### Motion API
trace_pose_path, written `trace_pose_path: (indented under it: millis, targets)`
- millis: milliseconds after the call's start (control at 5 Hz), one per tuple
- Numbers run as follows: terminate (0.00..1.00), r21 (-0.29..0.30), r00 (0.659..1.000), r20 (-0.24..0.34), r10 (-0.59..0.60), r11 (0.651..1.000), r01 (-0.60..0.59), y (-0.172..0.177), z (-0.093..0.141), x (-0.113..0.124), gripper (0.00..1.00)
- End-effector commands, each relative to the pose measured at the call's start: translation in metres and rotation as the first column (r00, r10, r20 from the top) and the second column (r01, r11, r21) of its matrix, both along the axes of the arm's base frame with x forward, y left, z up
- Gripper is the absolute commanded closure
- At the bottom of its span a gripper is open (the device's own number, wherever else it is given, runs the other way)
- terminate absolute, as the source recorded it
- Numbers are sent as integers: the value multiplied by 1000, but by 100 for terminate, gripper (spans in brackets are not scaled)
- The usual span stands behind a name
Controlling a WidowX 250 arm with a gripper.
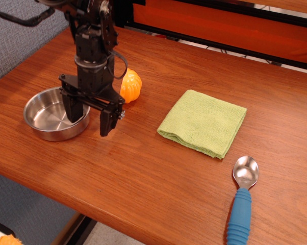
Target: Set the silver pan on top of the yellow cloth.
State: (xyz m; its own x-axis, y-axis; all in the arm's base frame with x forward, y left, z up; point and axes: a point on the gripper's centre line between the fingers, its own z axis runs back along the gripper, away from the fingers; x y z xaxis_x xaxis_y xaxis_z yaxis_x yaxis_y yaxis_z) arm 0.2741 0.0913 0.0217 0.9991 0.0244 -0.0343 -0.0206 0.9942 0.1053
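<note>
The silver pan point(49, 117) sits on the wooden table at the left. Its wire handle is hidden behind the arm. The yellow-green cloth point(203, 122) lies folded flat to the right of centre, well apart from the pan. My black gripper point(88, 120) is open and straddles the pan's right rim: one finger point(75, 109) hangs inside the pan, the other finger point(106, 121) hangs outside it, low over the table. It holds nothing.
An orange rounded fruit-like piece point(130, 86) stands just behind the gripper, between pan and cloth. A metal spoon with a blue handle point(242, 199) lies at the front right. The table's front edge point(118, 224) runs close below.
</note>
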Motion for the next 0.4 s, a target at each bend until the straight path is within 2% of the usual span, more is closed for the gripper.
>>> trace_pose_path:
  millis: [0, 200]
  targets:
    - [0, -36, 998, 68, 10, 999, -8, 16, 4, -4, 0]
    - [0, -43, 998, 63, 28, 999, -25, 20, 0, -6, 100]
